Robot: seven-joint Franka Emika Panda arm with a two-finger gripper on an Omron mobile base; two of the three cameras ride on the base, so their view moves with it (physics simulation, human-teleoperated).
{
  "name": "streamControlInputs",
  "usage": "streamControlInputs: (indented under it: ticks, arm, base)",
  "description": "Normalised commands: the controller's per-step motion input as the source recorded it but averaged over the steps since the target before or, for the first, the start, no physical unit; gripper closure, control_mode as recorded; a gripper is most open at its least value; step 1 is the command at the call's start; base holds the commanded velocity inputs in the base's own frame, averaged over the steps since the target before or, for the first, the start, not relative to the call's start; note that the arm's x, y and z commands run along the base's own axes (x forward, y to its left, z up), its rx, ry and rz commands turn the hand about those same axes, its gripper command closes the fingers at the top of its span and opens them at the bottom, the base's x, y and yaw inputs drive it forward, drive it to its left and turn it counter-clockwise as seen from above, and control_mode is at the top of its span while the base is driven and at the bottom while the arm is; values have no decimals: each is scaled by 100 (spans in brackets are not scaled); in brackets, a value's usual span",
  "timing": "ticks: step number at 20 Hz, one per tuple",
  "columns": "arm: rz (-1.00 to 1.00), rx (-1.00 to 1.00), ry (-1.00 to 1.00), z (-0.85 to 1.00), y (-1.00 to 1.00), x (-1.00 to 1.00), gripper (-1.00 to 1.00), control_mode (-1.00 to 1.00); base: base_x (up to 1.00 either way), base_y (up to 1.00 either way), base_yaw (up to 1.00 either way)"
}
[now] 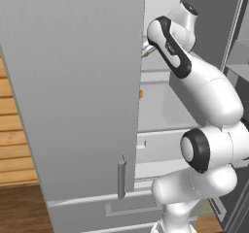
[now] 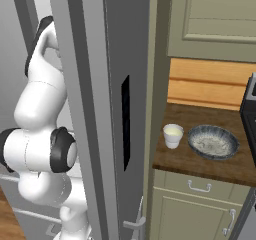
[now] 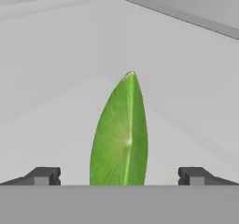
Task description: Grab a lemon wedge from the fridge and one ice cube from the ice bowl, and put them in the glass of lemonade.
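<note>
Lemon wedge (image 3: 122,134) sits on the white fridge (image 1: 73,96) shelf, right between the wide-open pincer (image 3: 119,175) tips. Probably light, squishy, slick, so pinch its flat sides mid-body.

The white arm (image 1: 204,106) rises from its base, bends at the elbow and reaches forward and up. The gripper (image 3: 120,175) stands wide apart, both fingertips (image 3: 44,175) clear of any contact.

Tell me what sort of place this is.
A rendered kitchen, by the look of it: a tall grey fridge with its doors open, a wooden counter over olive-green cabinets, and an ice bowl beside a glass of lemonade.
</note>
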Motion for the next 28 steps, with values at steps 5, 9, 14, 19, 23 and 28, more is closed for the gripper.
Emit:
streamControlInputs:
  ticks: [5, 9, 14, 19, 23, 28]
  arm:
    - [3, -7, 0, -16, 0, 11, 100, -100]
    - [3, -4, 0, -24, 0, 2, 100, -100]
    - [3, -3, 0, -25, 0, 0, 100, -100]
    - [2, -2, 0, -27, -9, -6, 100, -100]
    - [0, -1, 0, -31, -29, -40, 100, -100]
    - [0, -3, -1, -38, -20, -52, 100, -100]
  base:
    - [0, 0, 0]
    - [0, 0, 0]
    - [0, 0, 0]
    - [0, 0, 0]
    - [0, 0, 0]
    - [0, 0, 0]
